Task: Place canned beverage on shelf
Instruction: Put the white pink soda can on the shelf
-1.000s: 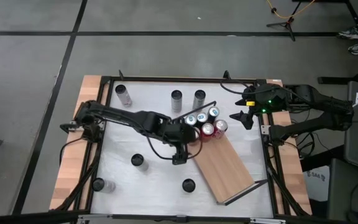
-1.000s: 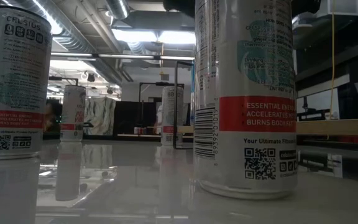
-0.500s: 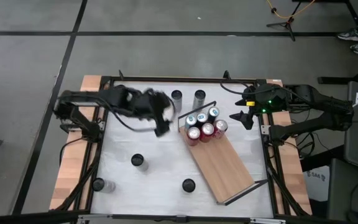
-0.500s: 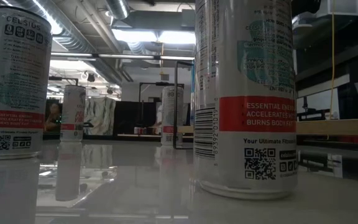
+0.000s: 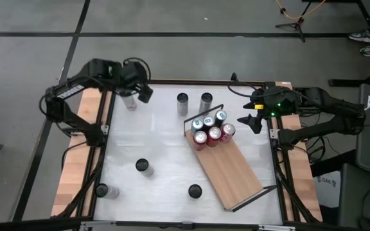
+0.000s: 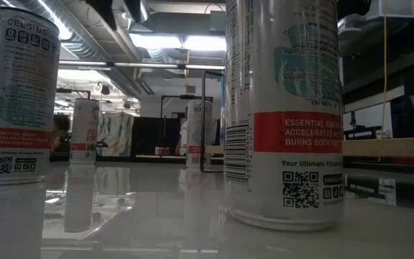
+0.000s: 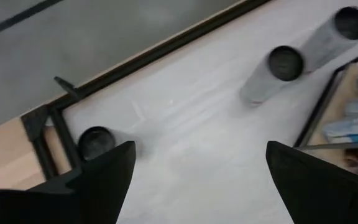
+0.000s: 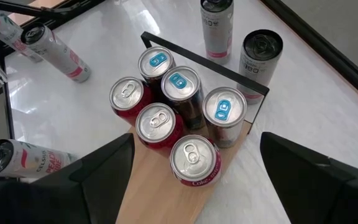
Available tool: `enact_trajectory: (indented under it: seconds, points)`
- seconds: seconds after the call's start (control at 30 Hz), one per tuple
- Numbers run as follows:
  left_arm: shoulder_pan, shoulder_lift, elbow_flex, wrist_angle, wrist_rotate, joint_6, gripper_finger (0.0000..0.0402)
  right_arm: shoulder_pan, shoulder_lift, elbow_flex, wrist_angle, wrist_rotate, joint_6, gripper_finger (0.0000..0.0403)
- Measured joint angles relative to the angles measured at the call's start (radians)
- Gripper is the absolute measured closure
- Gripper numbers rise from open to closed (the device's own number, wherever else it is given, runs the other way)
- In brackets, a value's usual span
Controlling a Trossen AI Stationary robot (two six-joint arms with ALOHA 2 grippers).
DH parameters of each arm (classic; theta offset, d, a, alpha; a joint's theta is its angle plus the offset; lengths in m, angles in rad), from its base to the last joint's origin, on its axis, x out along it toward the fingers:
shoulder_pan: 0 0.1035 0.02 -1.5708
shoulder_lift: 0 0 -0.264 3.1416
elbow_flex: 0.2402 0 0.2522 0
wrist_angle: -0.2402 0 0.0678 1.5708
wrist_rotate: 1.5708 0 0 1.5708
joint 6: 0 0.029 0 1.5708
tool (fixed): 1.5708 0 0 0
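Note:
The shelf [image 5: 231,173], a light-wood board with black wire rails, lies slanted at the table's right. Several cans, red-bodied and blue-tabbed [image 5: 209,128] [image 8: 178,84], stand bunched at its far end against the rail. My left gripper [image 5: 143,92] [image 7: 197,186] hovers open and empty at the back left corner, just beside a loose silver can [image 5: 128,100] [image 7: 96,140]. My right gripper [image 5: 249,120] [image 8: 194,186] waits open and empty to the right of the shelf's cans, looking down on them.
Two loose cans [image 5: 182,101] [image 5: 205,101] stand at the back middle. Three more stand nearer the front [image 5: 142,165] [image 5: 100,190] [image 5: 194,190]; two of them loom close in the low view [image 6: 282,108] [image 6: 13,93]. A black frame [image 5: 172,82] rims the white tabletop.
My left arm has swung away from the cans on the shelf, back and left to the table's back left corner, with nothing in its gripper. The right arm has not moved.

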Motion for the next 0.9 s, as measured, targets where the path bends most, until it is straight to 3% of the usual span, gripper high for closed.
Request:
enact_trajectory:
  seconds: [0.2, 0.43, 0.9]
  points:
    - [0.199, -0.001, -0.03, -0.001, 0.109, 0.141, 0.0049, 0.0, 0.0, 0.0, 0.0, 0.0, 0.0, 0.0066]
    - [0.39, 0.0, -0.151, -0.001, 0.193, 0.219, 0.0049, 0.0, 0.0, 0.0, 0.0, 0.0, 0.0, 0.0066]
    - [0.539, 0.0, -0.496, 0.098, 0.225, 0.257, 0.0049, 0.0, 0.0, 0.0, 0.0, 0.0, 0.0, 0.0066]
